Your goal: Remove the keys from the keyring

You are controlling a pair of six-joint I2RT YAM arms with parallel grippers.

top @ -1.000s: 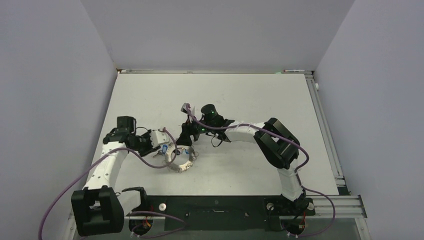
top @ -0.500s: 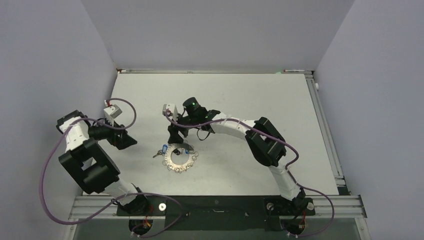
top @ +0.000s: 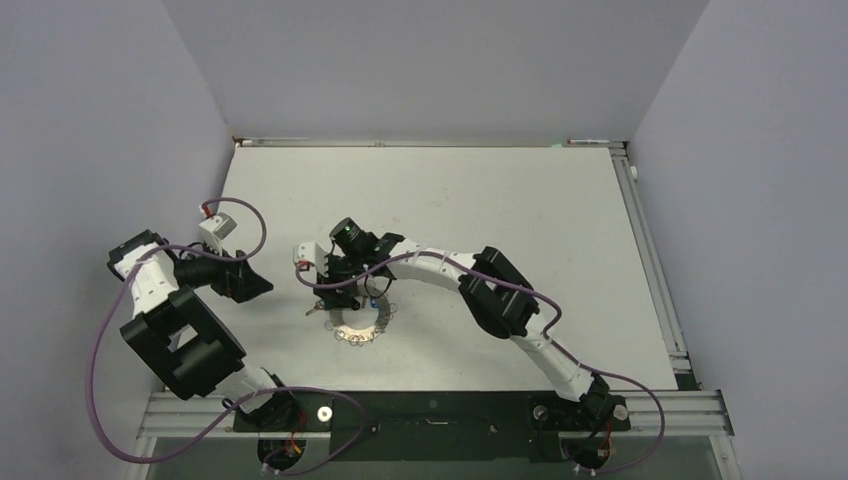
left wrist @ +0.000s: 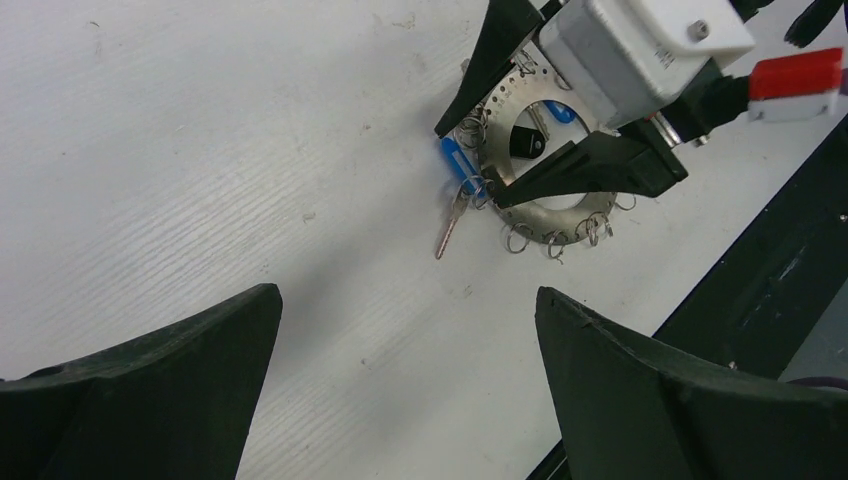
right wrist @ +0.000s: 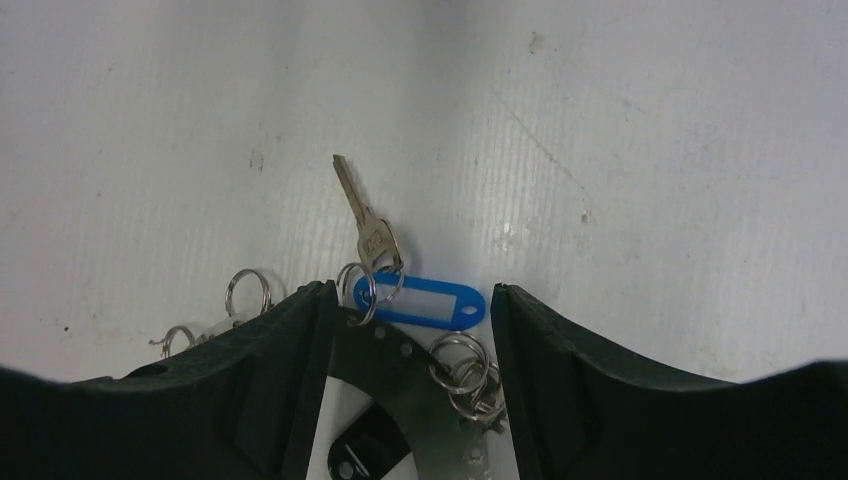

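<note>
Grey keyring (top: 352, 333) is laid flat on the desk (top: 520, 200). Its 9 o'clock rim, bearing a key (right wrist: 365, 215), is straddled by the spread right hand (right wrist: 410, 290). The left hand (left wrist: 400, 295), also spread, is held well apart toward 9 o'clock.

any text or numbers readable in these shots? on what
No text can be read in any view.
silver key: its head shows a faint stamped mark, too small to read.
blue tag: its white label window looks blank.
red and white plug on the right wrist camera: no lettering visible.
</note>
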